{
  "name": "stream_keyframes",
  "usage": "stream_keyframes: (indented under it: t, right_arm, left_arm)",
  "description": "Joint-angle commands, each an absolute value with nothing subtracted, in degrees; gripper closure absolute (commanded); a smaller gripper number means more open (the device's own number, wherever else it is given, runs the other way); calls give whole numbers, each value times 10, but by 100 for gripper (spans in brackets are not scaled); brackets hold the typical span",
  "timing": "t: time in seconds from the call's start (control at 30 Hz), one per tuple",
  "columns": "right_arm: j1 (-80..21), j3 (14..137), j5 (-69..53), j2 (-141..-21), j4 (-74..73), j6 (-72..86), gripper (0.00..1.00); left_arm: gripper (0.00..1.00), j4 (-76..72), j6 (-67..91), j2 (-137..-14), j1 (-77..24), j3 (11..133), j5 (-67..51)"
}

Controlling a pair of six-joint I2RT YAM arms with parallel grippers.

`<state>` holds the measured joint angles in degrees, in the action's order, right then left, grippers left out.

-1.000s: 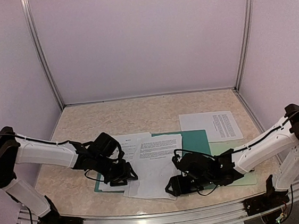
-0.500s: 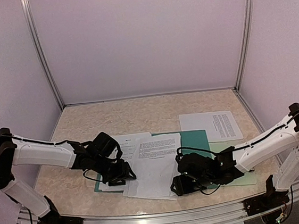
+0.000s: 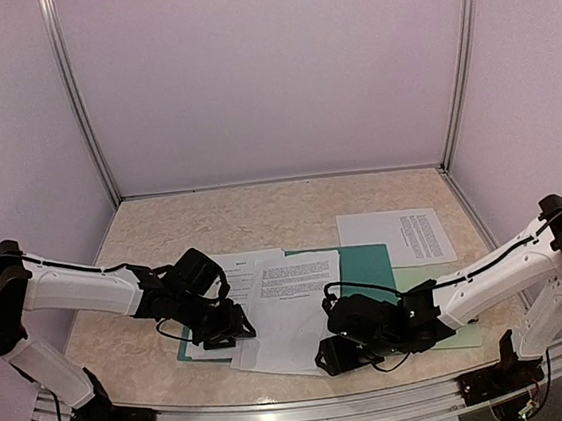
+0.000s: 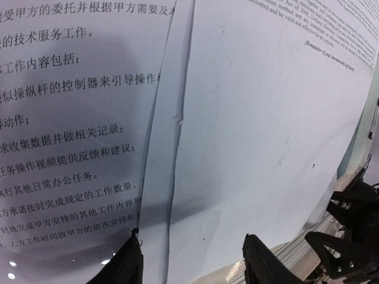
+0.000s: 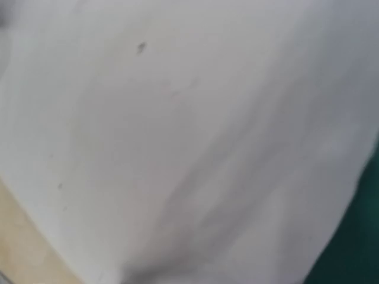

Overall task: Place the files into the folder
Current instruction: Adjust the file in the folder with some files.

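The dark teal folder (image 3: pixel 369 262) lies flat at the table's middle. One of the files, a white sheet (image 3: pixel 296 304), lies across its left part, over another printed sheet (image 3: pixel 242 270). A third sheet (image 3: pixel 396 236) rests at the back right. My left gripper (image 3: pixel 223 332) hovers low over the seam of the two overlapping sheets (image 4: pixel 266 136), open, its fingertips (image 4: pixel 133 263) apart and holding nothing. My right gripper (image 3: pixel 336 353) sits at the top sheet's near right corner. Its wrist view shows only blurred white paper (image 5: pixel 177 136) and a strip of folder (image 5: pixel 362 236), so its fingers are hidden.
A pale mint clipboard (image 3: pixel 416 277) lies under my right arm, beside the folder. The metal rail (image 3: pixel 282 411) runs along the near edge, just on the near side of both grippers. Walls and corner posts close in the back and sides.
My right gripper drifted slightly right, then back toward the near left at the sheet's corner. The left arm settled a little and the papers hardly shifted.
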<state>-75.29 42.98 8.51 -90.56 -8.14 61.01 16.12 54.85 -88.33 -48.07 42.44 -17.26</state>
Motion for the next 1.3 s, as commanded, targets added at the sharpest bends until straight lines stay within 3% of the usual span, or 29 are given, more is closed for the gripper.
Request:
stream_keyframes:
  t: [0.0,0.67,0.9,1.07,1.27]
  right_arm:
    - [-766,444,84,-918,-85,620,42]
    - [-784,496,134,-936,-177,610,40]
    - [-778,491,180,-870,-229,620,32]
    - [-731,460,191,-825,-220,603,28]
    - [-621,385,147,-767,-88,542,29]
  left_arm:
    - [45,175,539,-878,-487,435,-160]
    - [45,188,535,-870,-492,444,-151]
    - [44,221,516,-847,-491,467,-119]
    - [44,227,496,-842,-476,490,-107]
    - [44,214,464,-876,-440,530,-108]
